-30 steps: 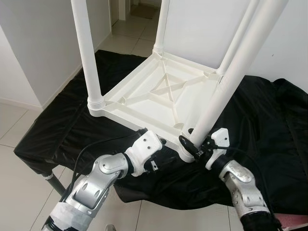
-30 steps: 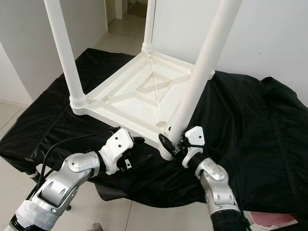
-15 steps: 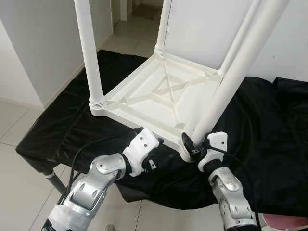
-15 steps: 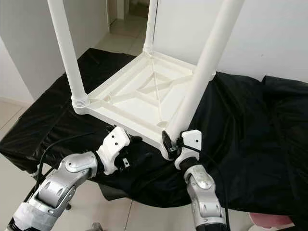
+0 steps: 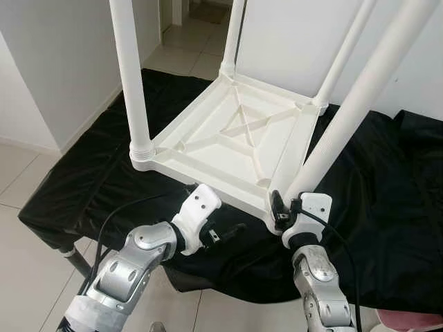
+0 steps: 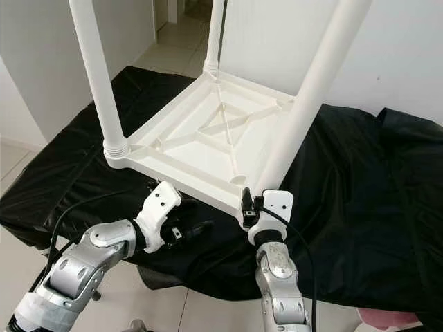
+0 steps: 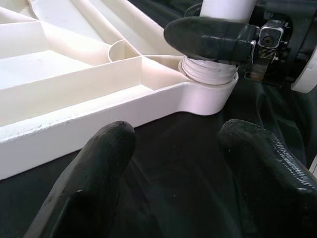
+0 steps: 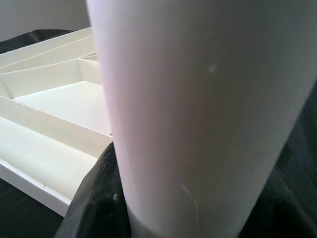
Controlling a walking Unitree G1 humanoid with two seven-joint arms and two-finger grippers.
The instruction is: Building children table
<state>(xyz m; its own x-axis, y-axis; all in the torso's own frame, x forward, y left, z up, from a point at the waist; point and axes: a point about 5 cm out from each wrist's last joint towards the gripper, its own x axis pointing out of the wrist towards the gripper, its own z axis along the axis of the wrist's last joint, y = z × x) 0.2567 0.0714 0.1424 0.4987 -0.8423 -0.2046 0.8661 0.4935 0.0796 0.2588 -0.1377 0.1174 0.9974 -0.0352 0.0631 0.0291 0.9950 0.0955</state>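
Four white legs rise from the upturned children's table (image 5: 235, 142), which lies on a black cloth (image 5: 387, 200) draped over the tabletop. We see our right hand (image 5: 280, 207) clenched around the base of the nearest leg (image 5: 360, 104), right at its threaded corner socket (image 7: 208, 82). Our left hand (image 7: 173, 183) hovers released just beside the white frame, fingers (image 7: 94, 173) spread above the cloth.

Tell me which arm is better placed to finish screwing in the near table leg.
The right. Its tool already grips the base of the near leg at the corner socket of the upturned table. The left tool hangs open over the black cloth, holding nothing.
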